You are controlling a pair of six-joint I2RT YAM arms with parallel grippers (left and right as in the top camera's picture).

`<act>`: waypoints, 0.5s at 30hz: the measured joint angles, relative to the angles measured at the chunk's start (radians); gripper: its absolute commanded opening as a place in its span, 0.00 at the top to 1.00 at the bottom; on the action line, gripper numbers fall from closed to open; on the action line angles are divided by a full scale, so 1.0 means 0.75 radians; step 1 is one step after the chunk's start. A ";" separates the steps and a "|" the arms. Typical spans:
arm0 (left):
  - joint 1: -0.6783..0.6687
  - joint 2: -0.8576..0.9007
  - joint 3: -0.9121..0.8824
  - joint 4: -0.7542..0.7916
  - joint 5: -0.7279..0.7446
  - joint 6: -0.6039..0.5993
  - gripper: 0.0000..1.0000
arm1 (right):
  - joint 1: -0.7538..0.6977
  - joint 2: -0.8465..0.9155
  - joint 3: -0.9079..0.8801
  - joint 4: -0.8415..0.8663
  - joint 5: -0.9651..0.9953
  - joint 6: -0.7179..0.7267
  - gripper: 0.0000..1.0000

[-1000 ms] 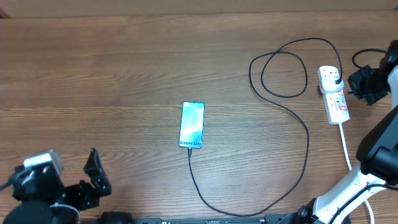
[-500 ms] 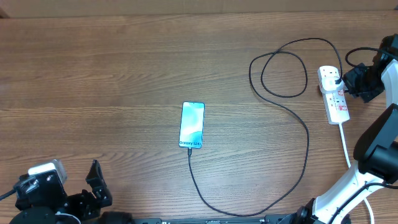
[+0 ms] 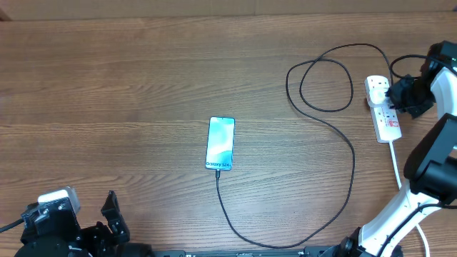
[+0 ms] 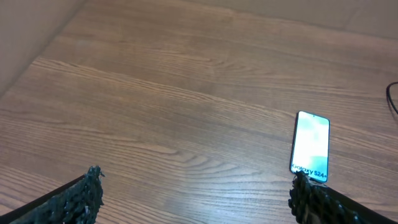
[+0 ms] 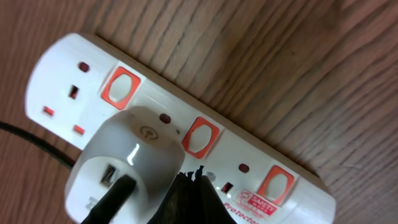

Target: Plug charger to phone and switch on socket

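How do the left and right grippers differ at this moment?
The left gripper is wide open; the right gripper looks shut. The left gripper hangs over the table short of the phone, while the right gripper sits at the socket beside the white charger plug. Neither holds anything.
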 measured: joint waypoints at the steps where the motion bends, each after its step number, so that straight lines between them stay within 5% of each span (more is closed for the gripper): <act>1: 0.000 0.000 0.000 -0.002 0.001 0.000 0.00 | -0.001 0.009 0.000 0.003 -0.001 -0.001 0.96; 15: 0.000 0.000 0.000 -0.002 0.001 0.000 0.00 | -0.002 0.016 0.000 0.038 0.015 -0.001 0.96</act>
